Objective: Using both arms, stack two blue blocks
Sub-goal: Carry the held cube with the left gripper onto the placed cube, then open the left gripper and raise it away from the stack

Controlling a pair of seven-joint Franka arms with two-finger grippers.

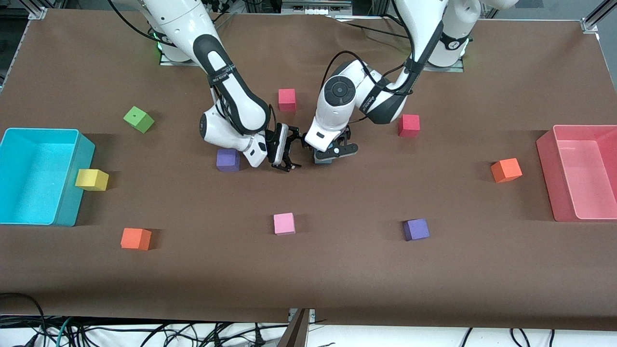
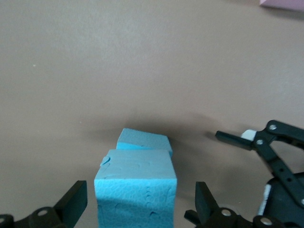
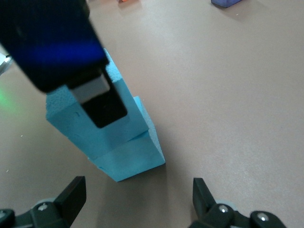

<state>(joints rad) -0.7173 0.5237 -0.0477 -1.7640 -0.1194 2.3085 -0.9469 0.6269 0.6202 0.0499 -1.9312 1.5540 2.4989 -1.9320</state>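
Turquoise bin [image 1: 29,212] at frame's left edge, yellow cube [image 1: 91,180] touching its wall. Pink bin [image 1: 564,193] at right edge. Scattered cubes: green [image 1: 139,119] upper left, pink [image 1: 284,223] lower centre, violet [image 1: 416,229] lower right.

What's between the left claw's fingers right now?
The upper blue block, sitting on the lower blue block. The left wrist view shows the left claw open, its fingers apart from the block.

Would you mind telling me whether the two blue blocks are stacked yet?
Stacked: the upper blue block sits on the lower blue block, slightly offset, with the left gripper open around it.
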